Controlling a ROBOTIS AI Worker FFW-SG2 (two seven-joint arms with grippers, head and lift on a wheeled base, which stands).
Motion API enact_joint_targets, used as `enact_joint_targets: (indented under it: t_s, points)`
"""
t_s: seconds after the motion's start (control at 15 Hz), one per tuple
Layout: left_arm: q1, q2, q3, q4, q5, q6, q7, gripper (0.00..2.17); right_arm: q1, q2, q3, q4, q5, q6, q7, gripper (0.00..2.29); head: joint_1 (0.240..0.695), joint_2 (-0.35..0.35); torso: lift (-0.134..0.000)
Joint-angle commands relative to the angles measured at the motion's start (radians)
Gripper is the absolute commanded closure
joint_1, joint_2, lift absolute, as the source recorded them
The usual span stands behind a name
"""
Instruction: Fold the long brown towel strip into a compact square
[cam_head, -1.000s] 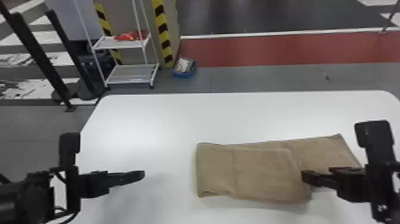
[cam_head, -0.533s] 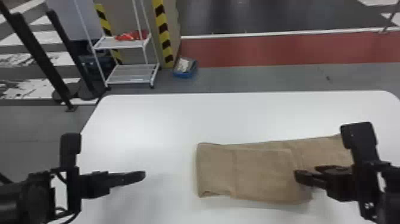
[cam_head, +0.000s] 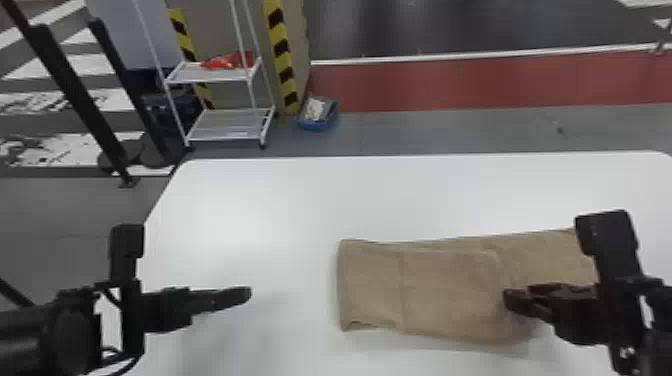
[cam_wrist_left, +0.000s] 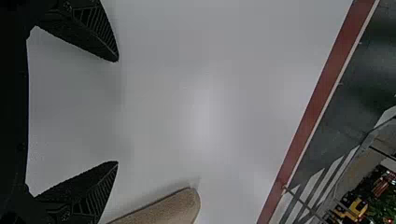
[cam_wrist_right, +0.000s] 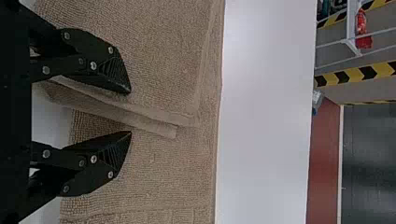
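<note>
Towel strip (cam_head: 440, 295) in plain brown, laid lengthwise across the white table (cam_head: 300, 200), ahead of the robot and toward the right. Looks nubby and close-woven, like terry cloth. Folds back over itself at the left end, making a thicker, roughly rectangular part with a fairly straight left edge and a slightly loose near corner. Shows a thin crease running across that upper part. Carries on to the right as a lower, thinner length, reaching behind the right gripper (cam_head: 512, 300). Ends its upper part, up close in the right wrist view, in stacked hems and a narrow raised lip, standing a little off the cloth underneath. Has faint ribbed bands farther along the lower length.

At that stepped edge: right gripper, with jaws spread apart, one to each side of the raised lip and clamped on nothing. Cannot tell whether touching the cloth. Over the table, left of the towel and well apart from it: left gripper (cam_head: 247, 295), with jaws wide apart.
</note>
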Motion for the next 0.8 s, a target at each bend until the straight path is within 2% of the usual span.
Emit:
enact_joint_targets:
  t_s: [0.0,0.07,0.73]
  points:
    - [0.001,0.0,0.004,-0.006,0.002,0.0,-0.005,0.1,0.0,0.001,0.002,0.0,0.003,-0.003,0.0,0.77,0.695,0.151,-0.128]
    - [0.003,0.0,0.006,-0.011,0.003,0.0,-0.005,0.1,-0.001,0.001,0.003,0.0,0.005,-0.003,0.0,0.94,0.695,0.151,-0.128]
    - [0.006,0.002,0.021,-0.015,0.006,0.003,-0.016,0.1,-0.035,0.001,0.029,-0.017,0.003,0.0,0.002,0.94,0.695,0.164,-0.128]
